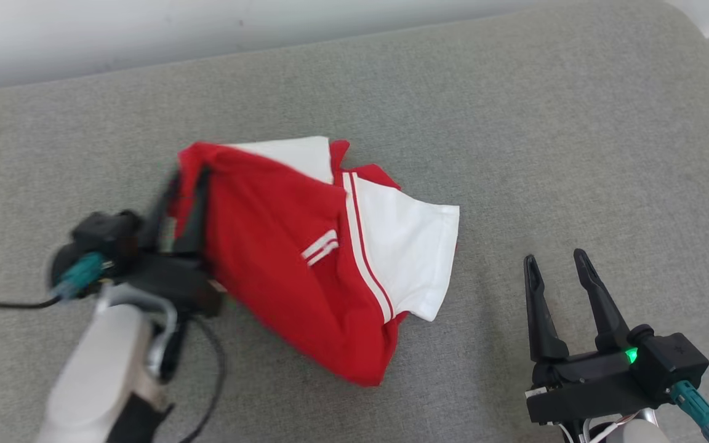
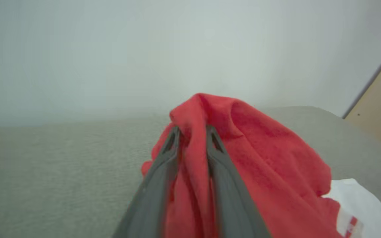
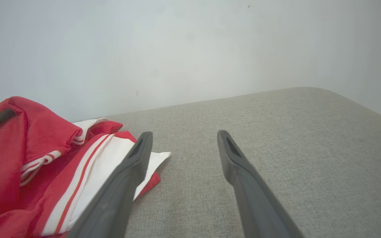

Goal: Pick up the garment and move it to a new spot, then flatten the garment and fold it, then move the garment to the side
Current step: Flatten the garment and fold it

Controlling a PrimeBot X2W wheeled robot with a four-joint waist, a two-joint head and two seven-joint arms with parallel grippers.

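**Uncertain hold on the red fold puts the lay of the garment at risk**

The red-and-white short-sleeved knit garment (image 1: 280, 258) lies rumpled on the grey fabric-covered tabletop (image 1: 576, 123). Its red body is bunched and one white sleeve (image 1: 416, 246) is spread flat on the side away from the left gripper (image 1: 189, 184).

The left gripper sits at the garment's raised red edge. Its two dark fingers straddle a ridge of red cloth that stands up between them. The fingers are somewhat parted, and I cannot tell whether they pinch the ridge or merely flank it. The arm behind them is blurred in the head view.

The right gripper (image 1: 554, 258) is spread wide and holds nothing. It is well apart from the garment, beyond the white sleeve.

Risks as I judge them:
- **Slipping:** if the left gripper's hold on the ridge is loose, any lift or pull could let the cloth slide out and drop into a worse heap.
- **Catching:** if the gripper lets go, soft knit may cling to a finger and trail after the arm, dragging the bunch askew.
- **Uneven pulling:** the garment is caught at one edge only, so a sideways tug would likely twist it rather than flatten it.
- **Trapped layers:** the doubled-under red layers and the tucked collar area may stay caught unless the right gripper takes the sleeve side.
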